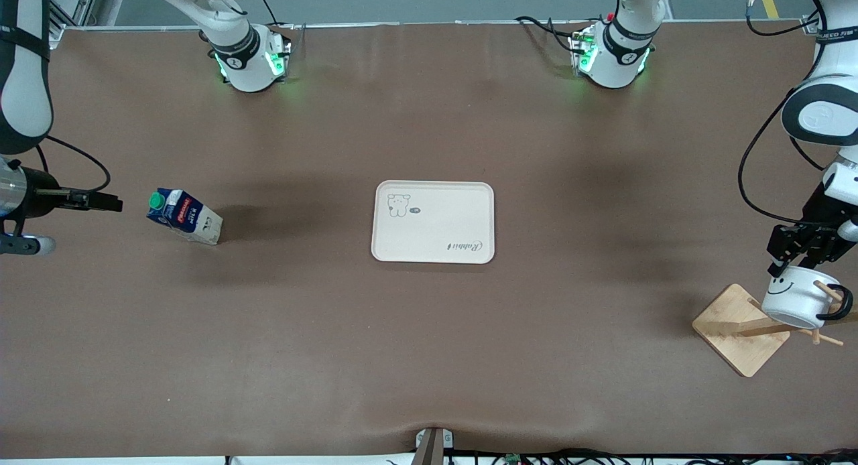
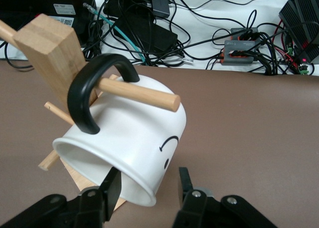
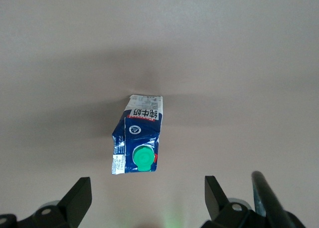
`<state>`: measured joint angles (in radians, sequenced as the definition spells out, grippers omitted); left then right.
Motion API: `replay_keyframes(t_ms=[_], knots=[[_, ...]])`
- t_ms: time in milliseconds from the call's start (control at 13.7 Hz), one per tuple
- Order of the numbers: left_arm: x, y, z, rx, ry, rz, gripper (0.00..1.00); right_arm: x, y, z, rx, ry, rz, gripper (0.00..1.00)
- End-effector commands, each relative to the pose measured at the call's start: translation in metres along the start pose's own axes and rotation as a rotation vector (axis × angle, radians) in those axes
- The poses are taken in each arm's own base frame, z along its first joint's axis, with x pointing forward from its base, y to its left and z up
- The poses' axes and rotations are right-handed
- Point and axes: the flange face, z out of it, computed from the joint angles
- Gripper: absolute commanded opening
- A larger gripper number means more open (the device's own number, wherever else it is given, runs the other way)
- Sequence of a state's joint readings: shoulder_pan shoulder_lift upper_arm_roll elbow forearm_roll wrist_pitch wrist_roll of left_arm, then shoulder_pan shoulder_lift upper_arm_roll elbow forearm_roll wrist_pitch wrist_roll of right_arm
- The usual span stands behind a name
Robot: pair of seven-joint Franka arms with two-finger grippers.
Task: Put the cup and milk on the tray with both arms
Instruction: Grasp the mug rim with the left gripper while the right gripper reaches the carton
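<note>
Brown matting covers the bench [image 1: 429, 358] in the front view; at its middle lies the flat cream-beige rectangular tray [image 1: 433, 221] with a bear drawing and script lettering, nothing on it; well apart from the tray, toward the right arm's end, stands the small dark-blue milk carton [image 1: 184, 216] with a green screw cap and beige bottom; the right gripper [image 1: 100, 201] hangs just beside the carton, its black jaws clear of it. Toward the left arm's end, and nearer the front camera than the tray, the small white enamel mug [image 1: 799, 297] with a black smiley face and black loop handle hangs tilted on a peg of the square-based wooden rack [image 1: 737, 331]; the left gripper [image 1: 802, 250] sits at the mug's rim.

From the left wrist, the mug [image 2: 134, 138] lies on its side, its handle looped over a round wooden peg [image 2: 139, 93]; the left gripper [image 2: 147, 188] has one jaw inside the mouth and one outside, part-closed about the wall; firm contact cannot be told.

From the right wrist, the carton [image 3: 138, 138] stands on the mat; the right gripper [image 3: 144, 200] has its jaws spread wide, holding nothing.
</note>
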<state>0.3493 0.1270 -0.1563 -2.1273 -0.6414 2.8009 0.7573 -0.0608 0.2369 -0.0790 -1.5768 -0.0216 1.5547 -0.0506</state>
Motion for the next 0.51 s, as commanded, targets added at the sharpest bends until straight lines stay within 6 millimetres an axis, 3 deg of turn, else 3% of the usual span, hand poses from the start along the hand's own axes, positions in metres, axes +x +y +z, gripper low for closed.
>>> replay_keyframes(t_ms=[0, 73, 292, 438], knots=[[0.005, 0.001, 0.003, -0.007, 0.018, 0.035, 0.35, -0.005, -0.009, 0.001, -0.002, -0.014, -0.008, 1.00], [0.005, 0.003, 0.002, -0.012, 0.016, 0.038, 0.27, -0.004, -0.019, 0.009, -0.006, -0.019, -0.024, 1.00], [0.008, 0.017, 0.002, -0.028, 0.017, 0.062, 0.04, -0.005, -0.007, 0.044, 0.040, -0.022, 0.007, 1.00], [0.011, 0.024, 0.000, -0.035, 0.021, 0.089, 0.00, -0.007, -0.002, 0.052, 0.046, -0.030, 0.036, 1.00]])
